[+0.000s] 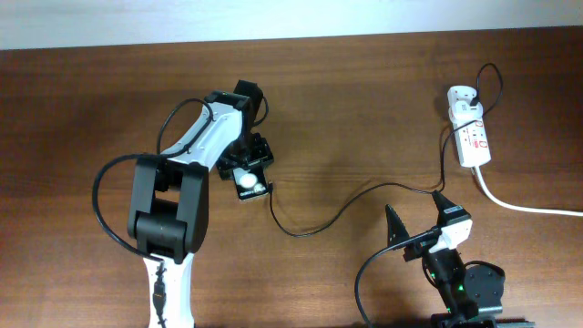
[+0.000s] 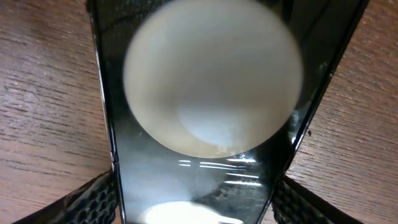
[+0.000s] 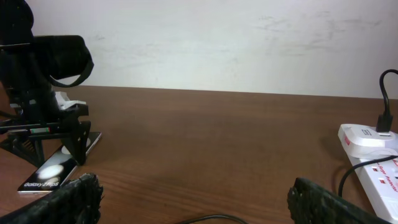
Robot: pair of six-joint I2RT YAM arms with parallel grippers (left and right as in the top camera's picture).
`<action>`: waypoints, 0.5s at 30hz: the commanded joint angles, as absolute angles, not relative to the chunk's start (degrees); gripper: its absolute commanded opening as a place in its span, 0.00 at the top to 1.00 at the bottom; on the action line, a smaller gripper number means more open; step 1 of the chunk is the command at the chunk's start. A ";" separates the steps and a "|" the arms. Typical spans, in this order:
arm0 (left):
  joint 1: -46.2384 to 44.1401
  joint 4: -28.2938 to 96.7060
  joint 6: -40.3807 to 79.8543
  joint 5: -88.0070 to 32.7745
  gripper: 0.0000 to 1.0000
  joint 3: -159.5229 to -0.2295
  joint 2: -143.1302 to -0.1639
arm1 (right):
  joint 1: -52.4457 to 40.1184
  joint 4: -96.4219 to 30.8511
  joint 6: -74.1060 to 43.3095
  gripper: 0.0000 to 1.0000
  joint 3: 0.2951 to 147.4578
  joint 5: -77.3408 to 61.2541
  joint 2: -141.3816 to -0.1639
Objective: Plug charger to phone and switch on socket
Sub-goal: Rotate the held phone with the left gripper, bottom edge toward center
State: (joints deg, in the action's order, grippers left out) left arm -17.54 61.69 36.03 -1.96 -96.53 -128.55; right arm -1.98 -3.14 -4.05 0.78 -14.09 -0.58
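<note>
The black phone (image 1: 248,185) lies flat on the table under my left gripper (image 1: 244,164). In the left wrist view the phone (image 2: 205,168) fills the frame with a large white blob, and both fingers of the left gripper (image 2: 196,208) are closing on its side edges. The thin black charger cable (image 1: 346,205) runs from the white adapter (image 1: 463,98) on the socket (image 1: 474,141) to the phone's right edge; I cannot tell if the tip is in. My right gripper (image 1: 420,217) is open and empty above the cable (image 3: 205,219).
The socket's thick white cord (image 1: 519,205) leads off the right edge. In the right wrist view the socket (image 3: 379,174) and adapter (image 3: 367,138) sit at the right, the phone (image 3: 50,174) and left arm at the left, and a white wall behind.
</note>
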 commanded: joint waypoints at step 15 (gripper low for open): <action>-15.94 60.62 36.62 2.79 0.48 -92.42 -135.00 | -2.24 -3.18 -3.84 0.01 0.32 -14.57 -0.19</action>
State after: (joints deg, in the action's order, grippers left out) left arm -17.28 61.14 36.03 -2.35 -96.51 -128.55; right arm -1.98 -3.14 -4.08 0.78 -14.09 -0.58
